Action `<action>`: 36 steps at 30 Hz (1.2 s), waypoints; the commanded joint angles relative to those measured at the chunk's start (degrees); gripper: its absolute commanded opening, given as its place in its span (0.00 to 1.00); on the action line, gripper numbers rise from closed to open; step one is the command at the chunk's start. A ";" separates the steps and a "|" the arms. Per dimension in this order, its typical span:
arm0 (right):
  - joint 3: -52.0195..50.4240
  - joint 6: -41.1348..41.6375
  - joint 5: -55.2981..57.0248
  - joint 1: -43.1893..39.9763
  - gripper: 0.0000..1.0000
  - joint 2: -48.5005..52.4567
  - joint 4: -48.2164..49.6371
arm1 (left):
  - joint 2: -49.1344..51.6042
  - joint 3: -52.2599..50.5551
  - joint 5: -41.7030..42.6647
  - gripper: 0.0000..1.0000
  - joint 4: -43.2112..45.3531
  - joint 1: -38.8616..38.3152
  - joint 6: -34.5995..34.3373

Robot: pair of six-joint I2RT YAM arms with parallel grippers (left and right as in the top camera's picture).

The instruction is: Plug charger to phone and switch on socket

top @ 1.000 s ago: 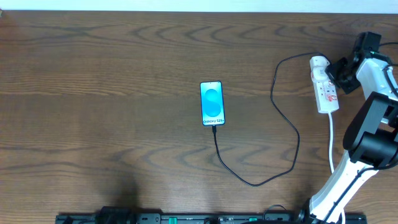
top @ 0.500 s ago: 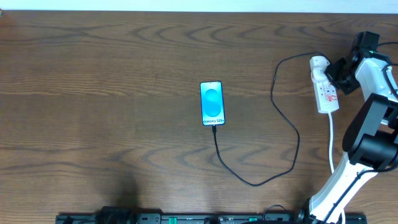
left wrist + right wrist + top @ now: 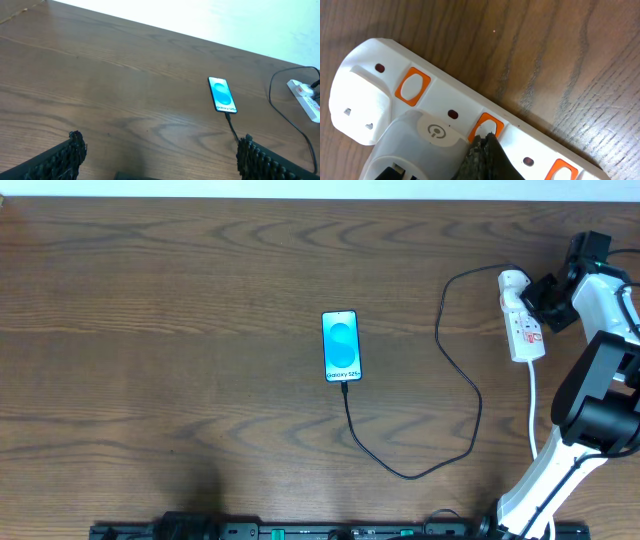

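The phone [image 3: 341, 346] lies face up mid-table, its blue screen lit, also seen in the left wrist view [image 3: 221, 94]. The charger's black cable [image 3: 478, 415] runs from the phone's lower end in a loop to its white plug head [image 3: 513, 280], which sits in the socket [image 3: 526, 330] at the right. My right gripper [image 3: 487, 141] is shut, its tip resting on the second orange-red switch [image 3: 489, 123] beside the plug head [image 3: 415, 150]. My left gripper [image 3: 160, 160] hangs open above bare wood, well short of the phone and holding nothing.
The socket's white cord [image 3: 535, 410] trails toward the front past the right arm's base [image 3: 590, 420]. A dark rail [image 3: 300, 532] lines the front edge. The cable loop [image 3: 410, 475] lies between the phone and the socket.
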 commanded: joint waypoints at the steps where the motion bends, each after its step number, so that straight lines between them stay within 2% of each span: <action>1: -0.44 0.90 -0.37 -0.24 0.01 -1.31 0.48 | -0.61 -0.09 -0.52 0.98 -0.11 -0.28 0.37; 23: 1.16 1.40 -0.37 -1.40 0.01 -1.31 -0.61 | -0.61 -0.09 -0.52 0.98 -0.11 -0.28 0.37; 29: 1.07 -0.24 -0.37 -0.81 0.01 -1.31 -0.22 | -0.61 -0.09 -0.52 0.98 -0.11 -0.28 0.37; 36: 1.07 -7.45 -0.37 0.94 0.01 -1.31 2.51 | -0.61 -0.09 -0.52 0.98 -0.11 -0.28 0.37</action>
